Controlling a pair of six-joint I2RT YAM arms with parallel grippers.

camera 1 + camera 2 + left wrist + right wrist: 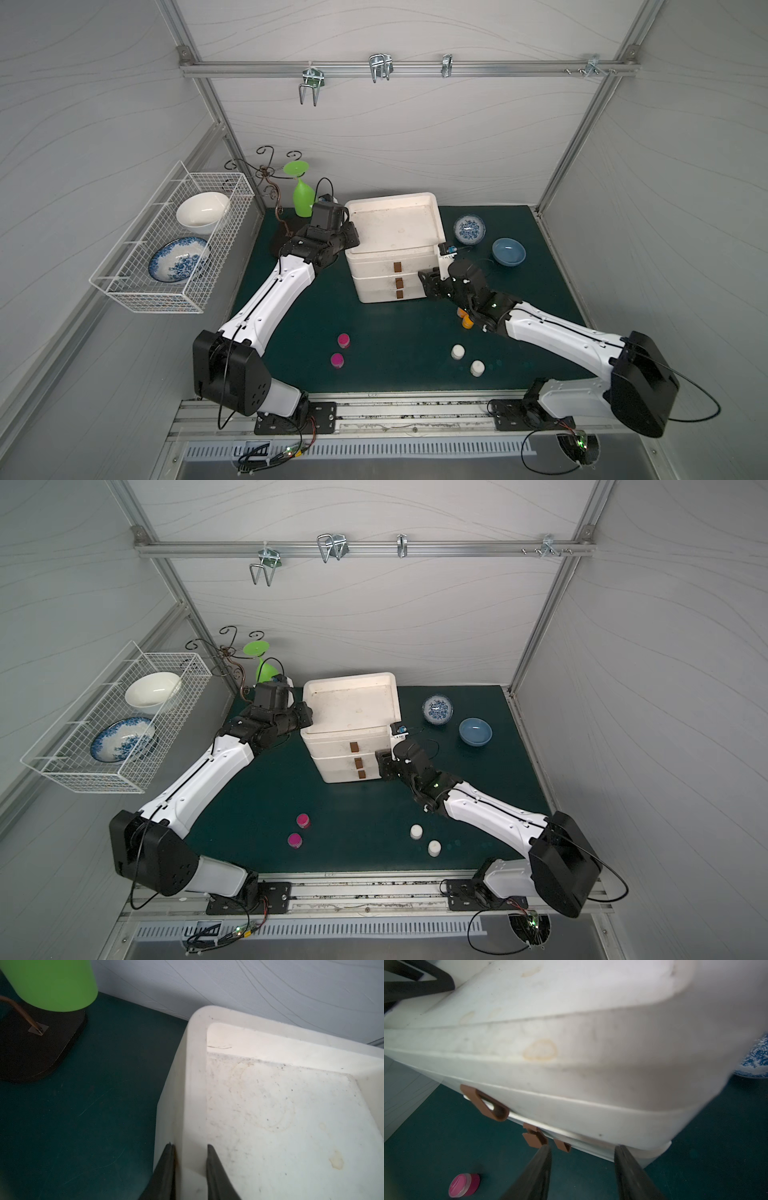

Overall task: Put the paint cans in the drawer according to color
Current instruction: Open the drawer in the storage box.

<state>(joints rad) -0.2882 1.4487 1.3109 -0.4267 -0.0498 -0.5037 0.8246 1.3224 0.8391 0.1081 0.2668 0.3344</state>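
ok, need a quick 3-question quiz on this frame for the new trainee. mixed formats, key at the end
1. True or false: the left gripper is clamped on the rim of the drawer chest.
2. In a top view, which lid colour is partly hidden under the right arm? A) magenta B) orange C) white
3. Fill in: the right gripper, close to the brown handles, has its jaws ___.

Key
1. True.
2. B: the orange paint cans.
3. Open.
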